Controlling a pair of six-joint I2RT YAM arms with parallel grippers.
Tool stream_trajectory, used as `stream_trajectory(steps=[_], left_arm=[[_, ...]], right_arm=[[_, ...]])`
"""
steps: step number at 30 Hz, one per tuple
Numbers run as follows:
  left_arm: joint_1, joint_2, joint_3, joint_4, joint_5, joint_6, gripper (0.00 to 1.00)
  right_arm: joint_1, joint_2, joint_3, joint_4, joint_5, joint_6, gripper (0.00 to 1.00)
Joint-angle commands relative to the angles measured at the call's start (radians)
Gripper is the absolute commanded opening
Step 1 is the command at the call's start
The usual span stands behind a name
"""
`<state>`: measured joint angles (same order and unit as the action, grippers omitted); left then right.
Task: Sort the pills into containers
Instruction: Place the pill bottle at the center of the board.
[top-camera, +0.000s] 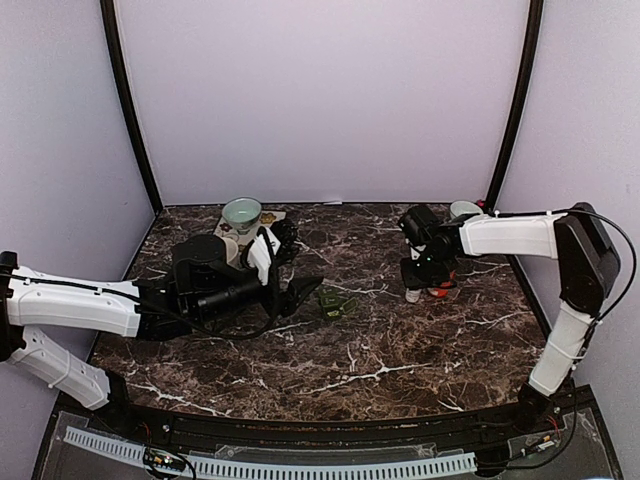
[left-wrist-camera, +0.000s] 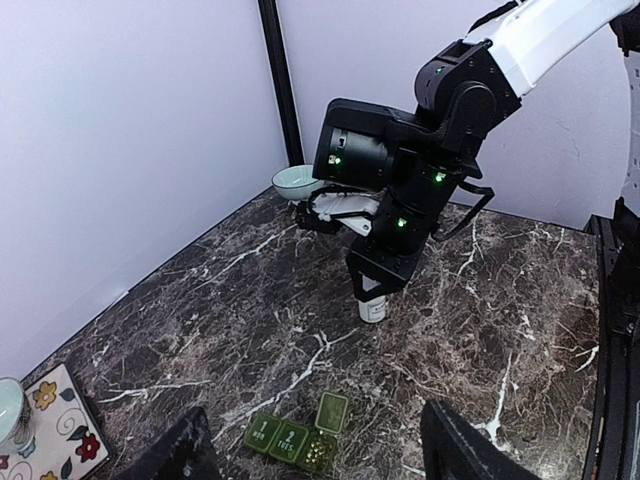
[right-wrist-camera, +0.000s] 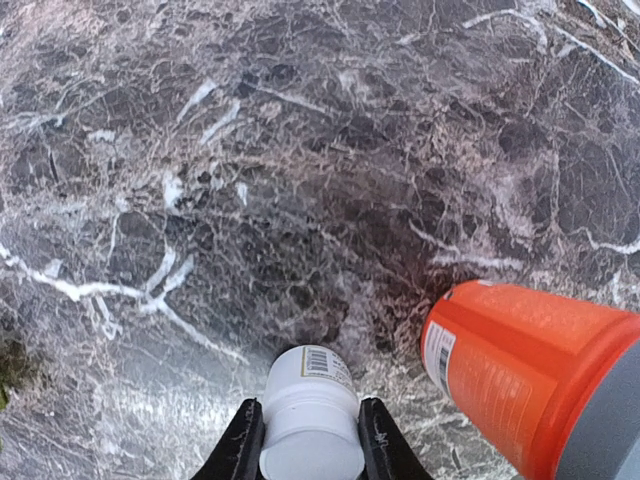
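Observation:
A green pill organizer (top-camera: 335, 303) lies mid-table. One lid (left-wrist-camera: 333, 410) is flipped open, and small pale pills (left-wrist-camera: 318, 452) show in that compartment. My left gripper (top-camera: 298, 272) hovers just left of the organizer, open, its dark fingers (left-wrist-camera: 462, 452) either side of it in the left wrist view and apart from it. My right gripper (right-wrist-camera: 311, 450) is shut on the cap end of a white bottle (right-wrist-camera: 312, 410) that stands upright on the marble (left-wrist-camera: 372, 310). An orange bottle (right-wrist-camera: 520, 380) lies close beside it on the right.
A teal bowl (top-camera: 241, 212) sits on a floral mat (left-wrist-camera: 60, 420) at the back left. Another pale bowl (top-camera: 464, 209) stands at the back right behind my right arm. Purple walls enclose the marble table (top-camera: 400, 360).

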<state>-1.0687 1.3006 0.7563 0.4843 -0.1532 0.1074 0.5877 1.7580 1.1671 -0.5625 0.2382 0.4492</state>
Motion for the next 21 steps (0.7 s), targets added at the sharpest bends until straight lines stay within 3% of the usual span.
stream_trajectory(steps=[1, 12, 21], left_arm=[[0.009, 0.002, -0.008, 0.027, 0.010, -0.011, 0.72], [0.019, 0.008, -0.003, 0.030, 0.023, -0.017, 0.72], [0.023, 0.011, -0.002, 0.028, 0.032, -0.021, 0.72]], right_arm=[[-0.012, 0.029, 0.047, 0.007, -0.002, -0.013, 0.15], [-0.018, 0.045, 0.056, -0.003, -0.003, -0.017, 0.17], [-0.017, 0.038, 0.064, -0.012, 0.000, -0.020, 0.38]])
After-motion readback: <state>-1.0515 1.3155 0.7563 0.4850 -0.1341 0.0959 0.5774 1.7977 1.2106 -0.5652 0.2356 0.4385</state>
